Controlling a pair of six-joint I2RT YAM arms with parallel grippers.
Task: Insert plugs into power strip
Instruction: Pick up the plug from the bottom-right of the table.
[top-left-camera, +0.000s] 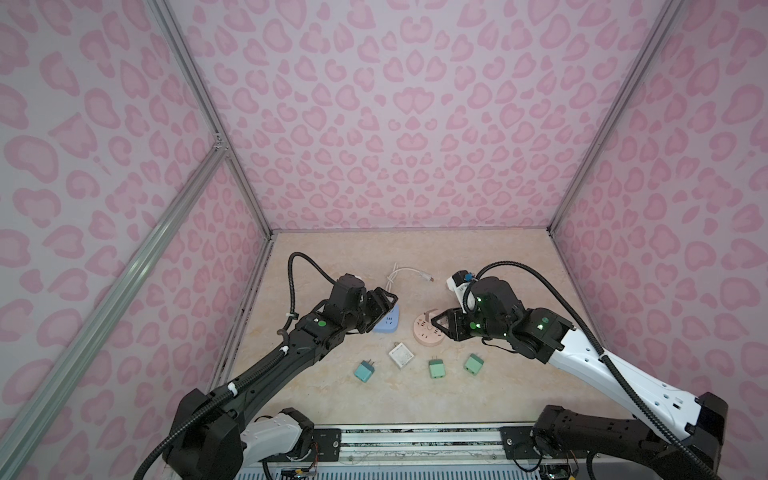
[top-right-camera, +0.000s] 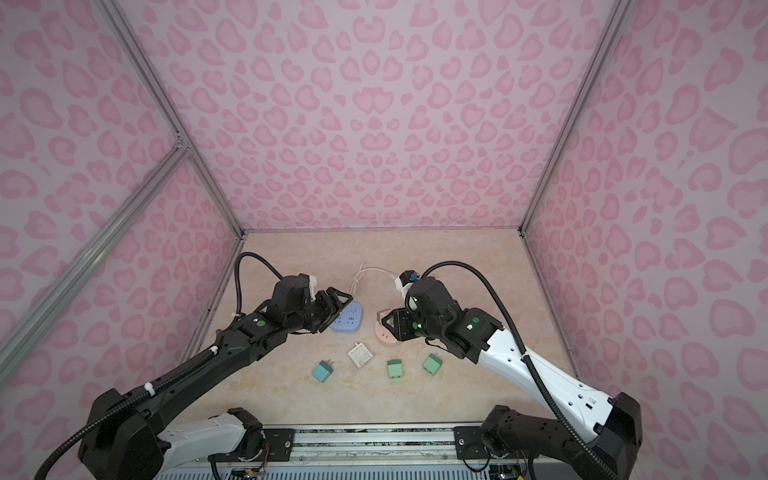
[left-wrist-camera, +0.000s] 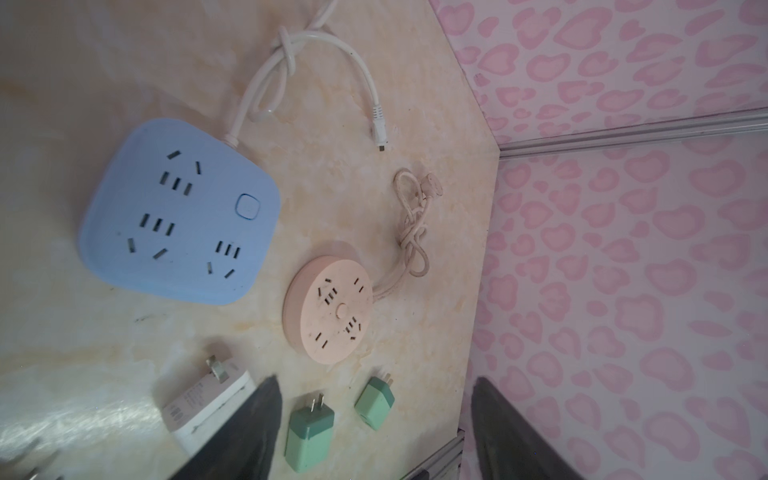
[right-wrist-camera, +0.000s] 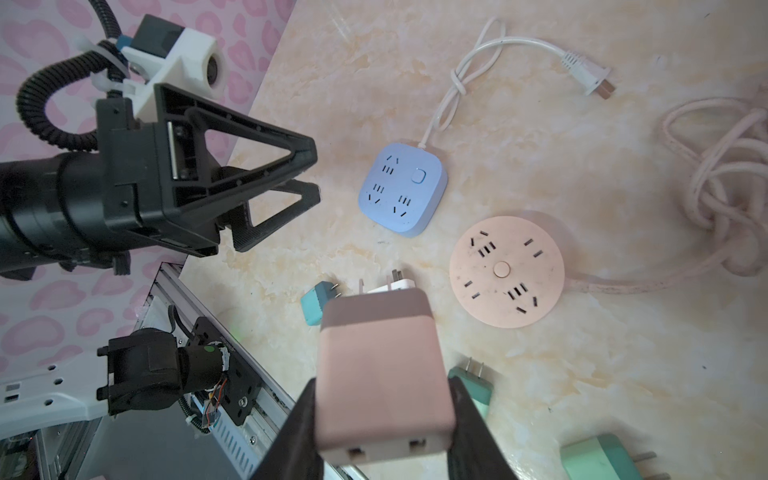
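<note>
My right gripper is shut on the pinkish-tan plug, its prongs pointing away from the wrist. In both top views this gripper hangs over the round pink power strip. My left gripper is open and empty above the blue power strip. Its fingers show nothing between them. Nearer the front lie the teal plug, the white square plug and two mint green plugs. The blue strip and the pink strip have bare sockets.
The blue strip's white cable loops toward the back of the table. The pink strip's knotted cord lies beside it. Pink patterned walls close in three sides, and a metal rail runs along the front edge.
</note>
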